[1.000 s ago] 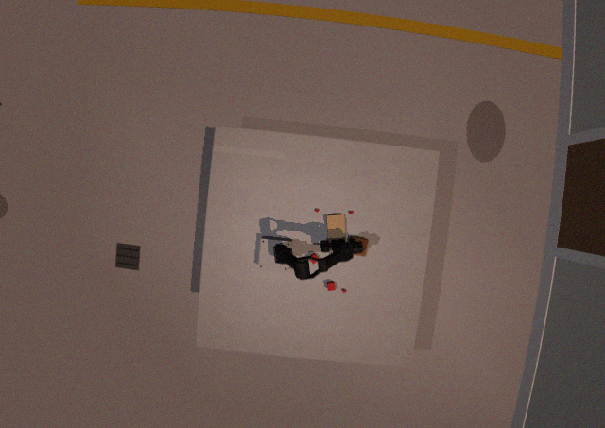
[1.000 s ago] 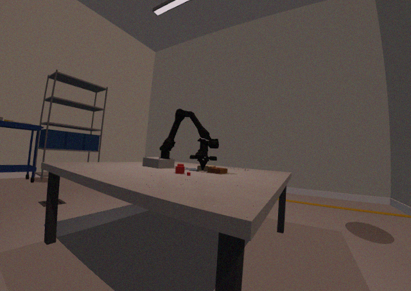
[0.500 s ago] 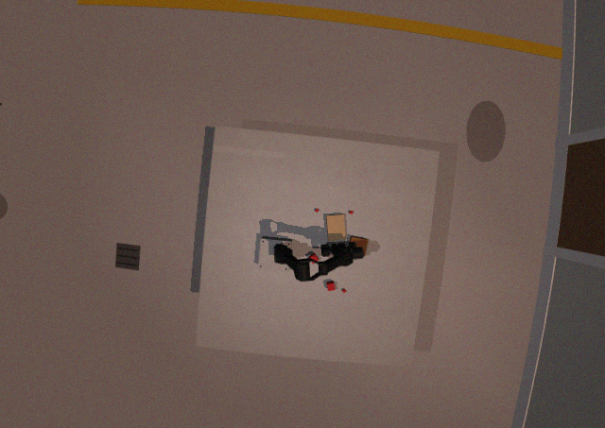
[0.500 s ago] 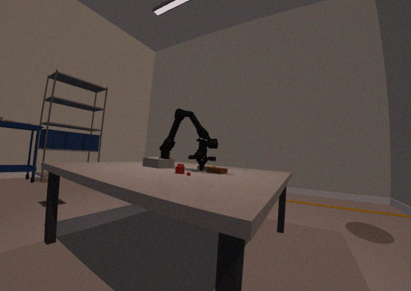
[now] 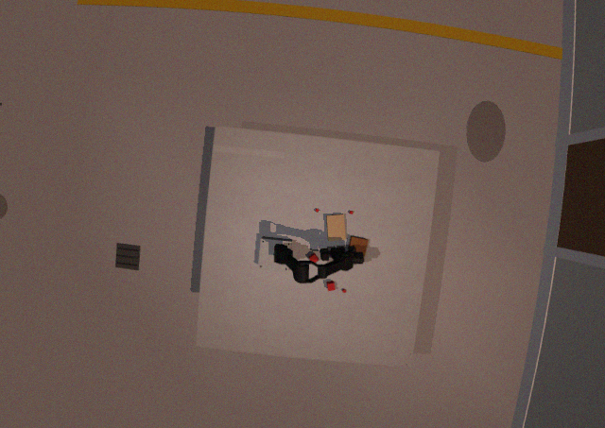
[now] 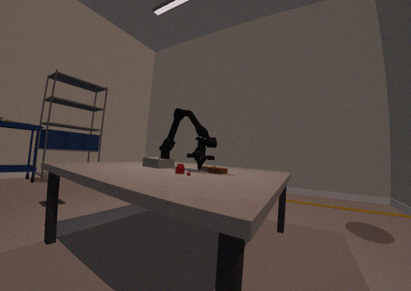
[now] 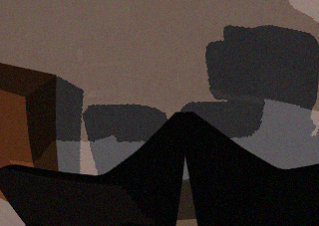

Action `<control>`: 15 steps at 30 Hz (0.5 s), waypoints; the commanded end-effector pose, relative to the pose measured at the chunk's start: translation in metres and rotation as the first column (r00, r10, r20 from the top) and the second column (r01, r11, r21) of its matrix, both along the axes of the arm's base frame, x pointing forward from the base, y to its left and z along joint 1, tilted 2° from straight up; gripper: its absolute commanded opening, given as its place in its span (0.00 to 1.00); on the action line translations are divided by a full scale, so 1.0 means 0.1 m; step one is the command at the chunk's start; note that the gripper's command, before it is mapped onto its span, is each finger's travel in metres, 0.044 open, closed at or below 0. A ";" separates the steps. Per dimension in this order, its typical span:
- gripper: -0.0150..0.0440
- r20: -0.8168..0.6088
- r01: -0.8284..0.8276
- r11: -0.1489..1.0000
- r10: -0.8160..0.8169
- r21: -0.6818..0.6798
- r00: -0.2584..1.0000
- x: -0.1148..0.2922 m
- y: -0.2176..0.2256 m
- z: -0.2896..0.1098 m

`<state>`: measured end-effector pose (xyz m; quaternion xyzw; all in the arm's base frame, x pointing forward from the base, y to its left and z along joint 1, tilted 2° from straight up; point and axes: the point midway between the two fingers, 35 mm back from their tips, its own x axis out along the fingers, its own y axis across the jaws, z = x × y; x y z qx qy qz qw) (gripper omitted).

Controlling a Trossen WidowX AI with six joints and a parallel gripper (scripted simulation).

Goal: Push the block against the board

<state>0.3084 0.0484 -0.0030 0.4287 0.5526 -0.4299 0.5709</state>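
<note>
One arm (image 5: 312,267) stood on one pale table (image 5: 400,316), its base (image 6: 151,162) a grey slab. The board (image 5: 336,226) serves as landmark here: a light tan rectangle, lying flat near the table's middle.

One block (image 5: 358,244) — darker, orange-brown — lay just off the board's corner on the side away from the base. From above the two looked to meet only near that corner; whether any full side touched could not be told. From the room view they showed as one low tan strip (image 6: 217,169) on the table, and no seam could be made out.

The gripper (image 5: 360,257) was low at the block's edge, on the side toward the base. Its fingers were pressed together, pinching nothing. In the wrist view they formed one dark wedge with only a thin slit between them, and the block (image 7: 23,116) sat up and to the left of the tips, a narrow strip of table showing between.

Red bits were scattered around the board. Five could be counted from above: two small dots beyond the board's far end (image 5: 316,210) (image 5: 350,212), one cube (image 5: 313,257) by the arm's elbow, one larger cube (image 5: 330,284) on the arm's other side, and one dot (image 5: 343,290) beside that.

Off the table stood one shelf rack (image 6: 46,98) and one blue cart (image 6: 31,148), both well apart from the board.
</note>
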 end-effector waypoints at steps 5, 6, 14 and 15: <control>0.25 0.030 -0.002 1.000 0.001 0.010 1.000 0.04 0.02 0.46; 0.25 0.030 -0.002 1.000 0.001 0.010 1.000 0.04 0.02 0.46; 0.25 0.028 -0.226 0.974 0.226 0.000 0.974 0.08 0.17 0.47; 0.25 0.027 -0.259 0.966 0.259 -0.001 0.965 0.08 0.20 0.47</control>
